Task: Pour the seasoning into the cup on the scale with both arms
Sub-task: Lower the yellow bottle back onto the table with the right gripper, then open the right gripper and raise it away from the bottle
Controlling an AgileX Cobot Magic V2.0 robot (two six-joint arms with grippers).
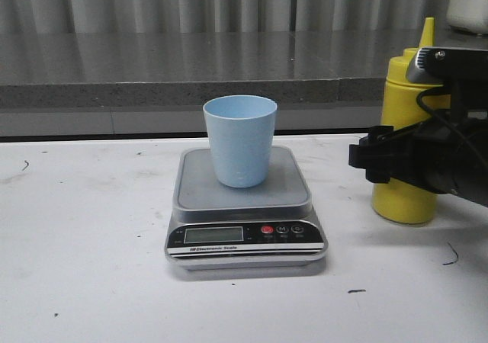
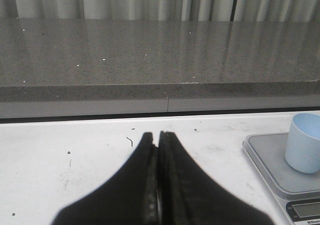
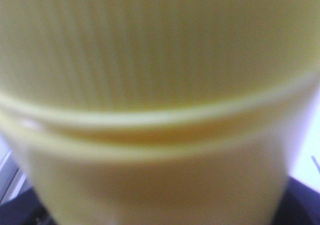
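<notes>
The right gripper (image 1: 381, 160) is reaching in level from the right edge of the front view and sitting across the middle of the seasoning bottle (image 1: 402, 129), its black body covering the bottle's midsection while the yellow shoulder and nozzle are rising above it and the base is showing below on the white table (image 1: 91, 267). In the right wrist view the bottle (image 3: 160, 105) is filling almost the whole picture, blurred and very close, with dark finger parts just peeking at the lower corners on either side of it; whether the fingers are actually pressing on the bottle cannot be told. The bottle is standing upright, and the arm (image 1: 450, 168) behind the gripper is lying roughly horizontal with a cable looping over it. Away from this gripper, toward the table's middle, the scale (image 1: 245, 213) is sitting flat with its display facing the camera, and the pale-blue cup (image 1: 240, 141) is standing upright on its platform, well apart from the bottle. The left gripper (image 2: 159, 140) is appearing only in the left wrist view, its two fingers (image 2: 142, 185) pressed together with nothing between them, pointing over the table toward the grey ledge (image 2: 150, 60), with the scale and cup off to its right side.
</notes>
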